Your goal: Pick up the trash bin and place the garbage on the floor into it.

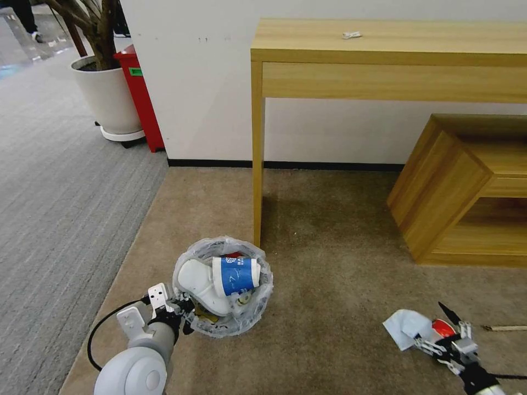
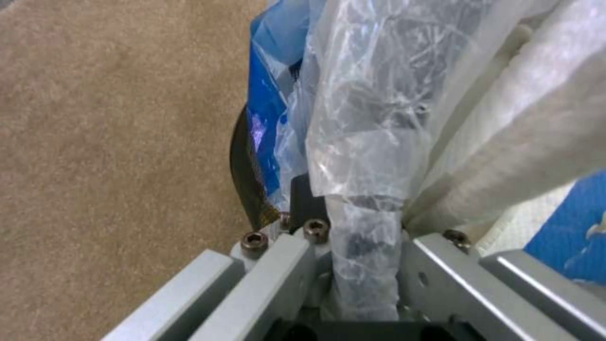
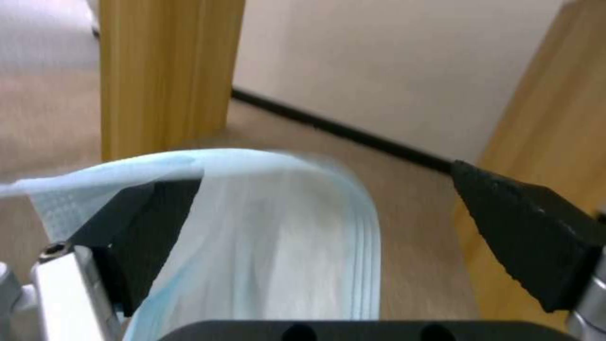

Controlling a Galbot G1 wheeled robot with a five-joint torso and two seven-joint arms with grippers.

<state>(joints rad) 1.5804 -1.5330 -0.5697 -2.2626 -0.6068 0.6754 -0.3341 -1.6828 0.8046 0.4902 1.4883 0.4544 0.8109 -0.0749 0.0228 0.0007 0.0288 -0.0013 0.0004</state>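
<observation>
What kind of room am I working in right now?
Probably an office or lobby-type interior: beige carpet meeting grey striped carpet, a light wooden desk against a white wall, and a potted tree in a big white planter beside a red box.

no readable text, labels or numbers

Head camera high, angled down over the floor [image 1: 340, 285]; wrist cameras low and close (shared beige carpet).
</observation>
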